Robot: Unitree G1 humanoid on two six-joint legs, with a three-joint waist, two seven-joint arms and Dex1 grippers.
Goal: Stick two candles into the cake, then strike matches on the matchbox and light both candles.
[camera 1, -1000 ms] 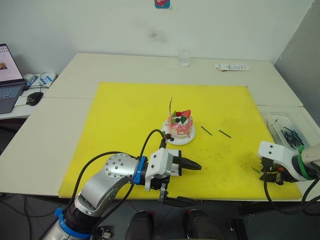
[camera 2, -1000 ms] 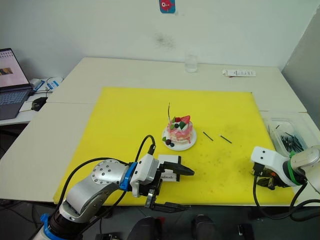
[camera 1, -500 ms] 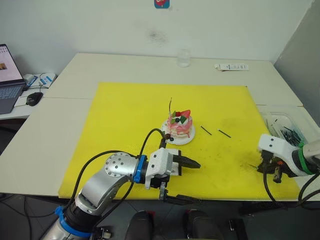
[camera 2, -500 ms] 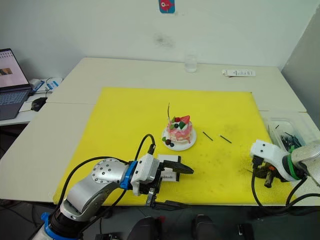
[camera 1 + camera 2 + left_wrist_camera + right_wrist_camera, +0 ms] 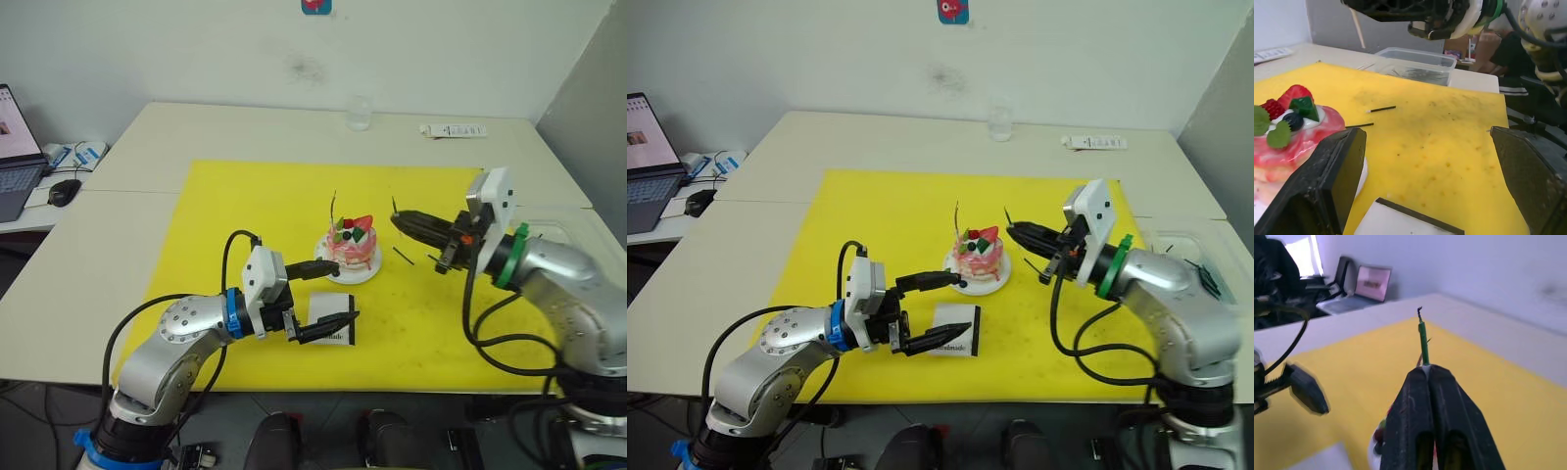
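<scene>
Your right claw [image 5: 400, 219] hangs above the yellow mat [image 5: 245, 211], just to the right of the cake [image 5: 352, 247], its two black fingers clenched on a thin candle [image 5: 1423, 336] that rises upright from the tips, green in the right wrist view. The pink cake sits on its small white plate [image 5: 361, 275] near the middle of the mat, with one thin candle [image 5: 334, 208] already standing in its left side.

Your left claw [image 5: 333, 292] is spread wide well above the near part of the mat, one finger reaching toward the plate's left rim, the other hanging over the matchbox [image 5: 956, 338], which rests flat on the mat in front of the cake; that finger does not touch the box. Two short dark matches [image 5: 420, 257] lie on the mat to the right of the plate, apart from each other. A clear plastic tray [image 5: 1415, 58] of more dark sticks stands on the tabletop [image 5: 147, 147] beyond the mat's right edge.
</scene>
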